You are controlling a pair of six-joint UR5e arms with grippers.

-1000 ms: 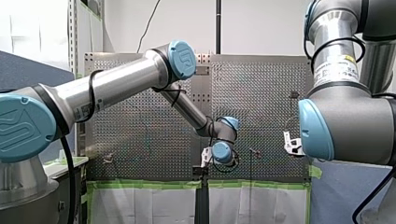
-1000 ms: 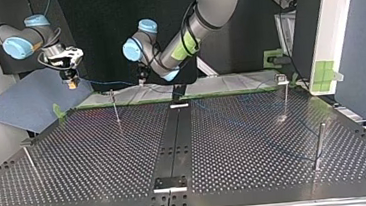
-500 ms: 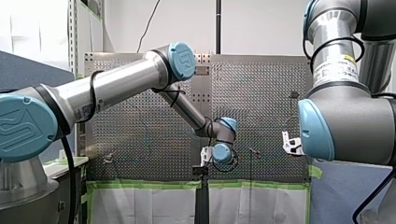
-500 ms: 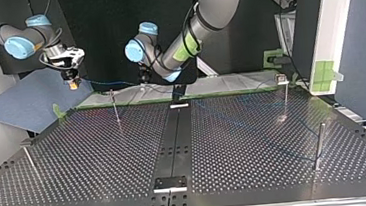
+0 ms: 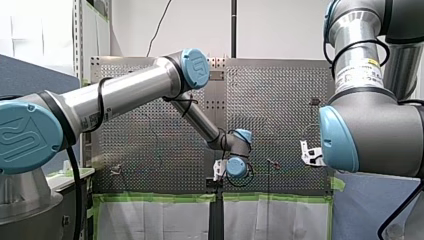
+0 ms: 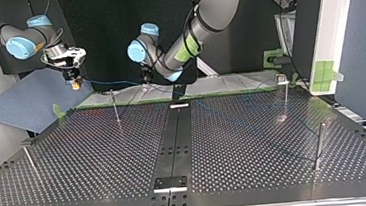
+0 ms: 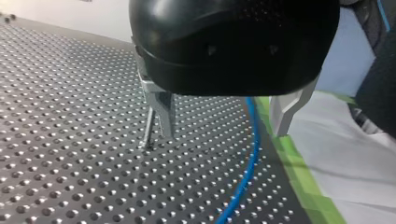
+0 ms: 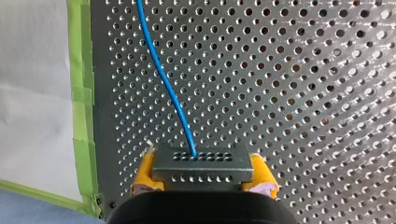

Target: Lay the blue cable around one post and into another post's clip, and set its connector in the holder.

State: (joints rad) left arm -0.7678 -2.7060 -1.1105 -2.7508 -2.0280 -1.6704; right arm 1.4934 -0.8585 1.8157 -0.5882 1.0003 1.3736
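My right gripper [image 8: 204,180] is shut with its yellow pads [image 8: 144,177] on the grey connector [image 8: 203,161]. The blue cable [image 8: 162,79] runs out of the connector over the perforated table. In the top view this gripper [image 6: 73,83] hangs above the table's far left corner. From there the cable [image 6: 114,82] sags across to my left gripper [image 6: 145,79]. In the left wrist view my left gripper [image 7: 223,133] stands open low over the table. The cable [image 7: 249,158] passes between its metal fingers [image 7: 161,109] without touching them, and a thin post [image 7: 149,129] stands beside one finger.
Several thin posts rise from the table in the top view, one at the far left [image 6: 115,106], one with a clip at the far right [image 6: 285,93], one at the near right [image 6: 319,145]. A black strip [image 6: 174,144] runs down the middle. Green tape [image 7: 303,177] edges the far side.
My left gripper has sunk a little toward the table's far edge. My right gripper has drifted slightly lower and toward the middle with the connector.
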